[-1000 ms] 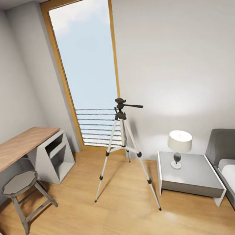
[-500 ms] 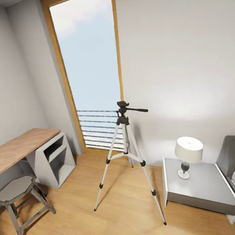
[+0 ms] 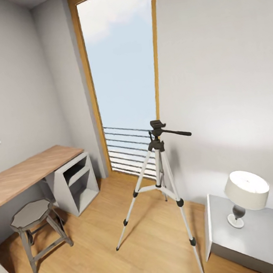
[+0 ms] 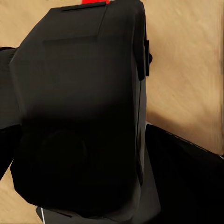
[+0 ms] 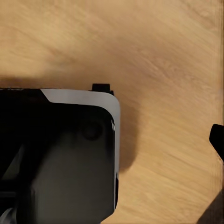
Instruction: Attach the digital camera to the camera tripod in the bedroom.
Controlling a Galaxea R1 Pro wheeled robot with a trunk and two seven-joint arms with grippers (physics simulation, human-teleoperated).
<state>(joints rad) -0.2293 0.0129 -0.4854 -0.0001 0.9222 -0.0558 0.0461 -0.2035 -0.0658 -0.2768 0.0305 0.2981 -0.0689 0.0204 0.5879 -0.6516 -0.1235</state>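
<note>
You are approaching the camera tripod (image 3: 162, 180), centre-right; your left claw carries the digital camera (image 4: 79, 116). Right claw: cannot tell. Next, align with its head.

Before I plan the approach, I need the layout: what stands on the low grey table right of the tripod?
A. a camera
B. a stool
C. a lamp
C: a white-shaded lamp stands on the grey table, right of the tripod.

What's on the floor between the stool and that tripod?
Nothing: in the head view, bare wood floor runs from the stool to the tripod.
</note>
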